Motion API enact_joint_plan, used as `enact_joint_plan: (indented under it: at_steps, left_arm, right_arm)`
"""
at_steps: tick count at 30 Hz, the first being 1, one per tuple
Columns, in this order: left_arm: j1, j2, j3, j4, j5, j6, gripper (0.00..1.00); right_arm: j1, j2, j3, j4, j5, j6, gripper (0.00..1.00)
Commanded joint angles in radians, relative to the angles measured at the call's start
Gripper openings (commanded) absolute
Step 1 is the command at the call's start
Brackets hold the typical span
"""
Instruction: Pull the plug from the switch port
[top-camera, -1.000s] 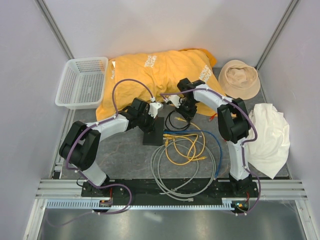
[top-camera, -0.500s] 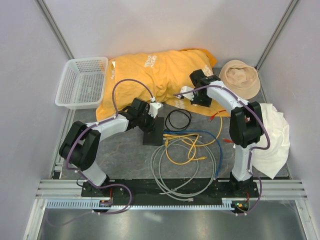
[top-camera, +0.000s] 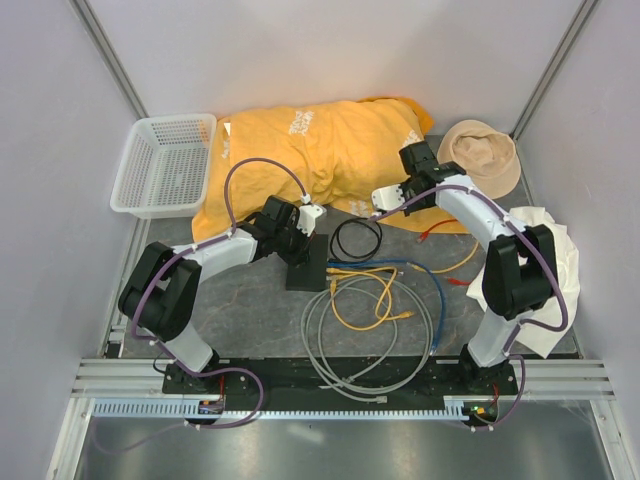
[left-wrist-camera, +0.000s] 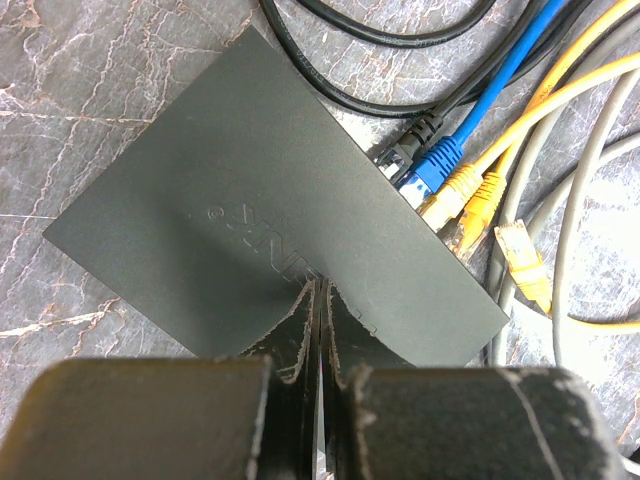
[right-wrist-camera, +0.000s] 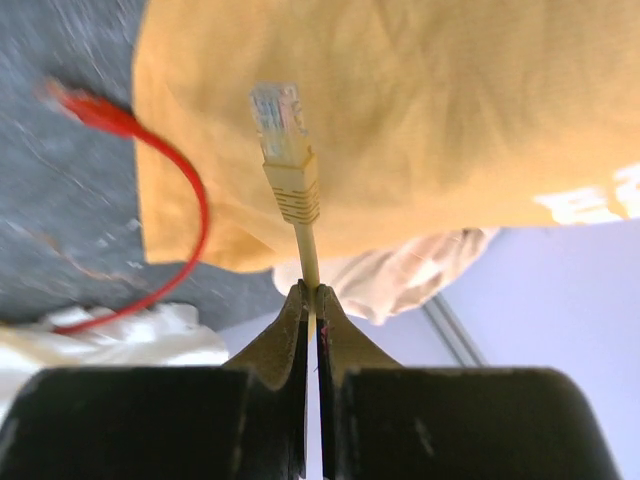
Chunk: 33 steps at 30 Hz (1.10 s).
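The dark switch (top-camera: 305, 265) lies flat on the table and fills the left wrist view (left-wrist-camera: 270, 220). My left gripper (left-wrist-camera: 320, 292) is shut and rests on the middle of the switch's top. Black, blue and yellow plugs (left-wrist-camera: 440, 175) sit in its ports. My right gripper (right-wrist-camera: 310, 292) is shut on a yellow cable (right-wrist-camera: 306, 245), whose clear plug (right-wrist-camera: 280, 125) hangs free in the air, away from the switch. In the top view the right gripper (top-camera: 405, 185) is over the edge of the orange cloth (top-camera: 320, 150).
A white basket (top-camera: 165, 165) stands at the back left. A beige hat (top-camera: 478, 155) and a white cloth (top-camera: 540, 275) lie on the right. Red cable (top-camera: 430, 232), black coil (top-camera: 357, 238) and grey coil (top-camera: 350, 350) lie near the switch.
My right gripper has moved right and back, away from the switch, taking the yellow cable and its plug with it. The left arm has not moved.
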Motion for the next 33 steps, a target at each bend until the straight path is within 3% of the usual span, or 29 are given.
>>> enact_joint_plan:
  at_steps: [1, 7, 8, 10, 11, 13, 14, 16, 18, 19, 23, 27, 31, 32, 33]
  left_arm:
    - [-0.003, 0.007, -0.026, -0.062, -0.029, 0.043, 0.01]
    - [-0.003, 0.000, -0.029, -0.060, -0.029, 0.043, 0.02]
    - [-0.003, 0.002, -0.029, -0.060, -0.029, 0.043, 0.02]
    - [-0.003, -0.001, -0.031, -0.058, -0.029, 0.043, 0.01]
    - [-0.003, -0.003, -0.031, -0.060, -0.030, 0.041, 0.01]
    - [-0.003, -0.003, -0.032, -0.058, -0.032, 0.043, 0.02]
    - [-0.003, -0.003, -0.031, -0.057, -0.032, 0.043, 0.02]
    - [-0.003, 0.000, -0.029, -0.057, -0.035, 0.043, 0.02]
    - [-0.003, 0.002, -0.029, -0.057, -0.035, 0.043, 0.02]
    - [-0.003, 0.002, -0.029, -0.058, -0.033, 0.043, 0.02]
    - [-0.003, -0.001, -0.029, -0.058, -0.036, 0.041, 0.02]
    - [-0.003, -0.007, -0.021, -0.074, -0.056, 0.027, 0.02]
    - [0.007, -0.021, 0.006, -0.104, -0.056, 0.029, 0.02]
    - [0.010, -0.027, 0.015, -0.107, -0.058, 0.030, 0.02]
    - [0.012, -0.026, 0.018, -0.109, -0.056, 0.033, 0.02]
  right_arm:
    - [-0.046, -0.033, -0.009, 0.009, -0.008, -0.205, 0.00]
    - [-0.095, -0.010, -0.064, 0.021, -0.016, -0.293, 0.02]
    - [-0.098, -0.007, -0.067, 0.023, -0.020, -0.286, 0.12]
    - [-0.098, 0.002, -0.064, 0.023, -0.037, -0.247, 0.18]
    - [-0.096, 0.004, -0.061, 0.017, -0.065, -0.230, 0.31]
    - [-0.098, 0.010, -0.052, 0.000, -0.092, -0.193, 0.45]
    - [-0.098, 0.011, -0.029, -0.022, -0.114, -0.150, 0.58]
    - [-0.096, 0.016, 0.023, -0.034, -0.174, -0.095, 0.75]
    - [-0.096, 0.025, 0.060, -0.045, -0.221, -0.009, 0.86]
    - [-0.098, 0.027, 0.103, -0.045, -0.234, 0.020, 0.98]
    - [-0.096, 0.048, 0.221, -0.043, -0.385, 0.267, 0.98]
    - [-0.113, 0.077, 0.318, 0.001, -0.563, 0.873, 0.98]
    - [-0.115, 0.151, 0.333, -0.023, -0.854, 1.303, 0.98]
    - [-0.113, 0.205, 0.333, -0.033, -0.999, 1.354, 0.98]
    - [-0.090, 0.212, 0.314, -0.017, -1.031, 1.387, 0.98]
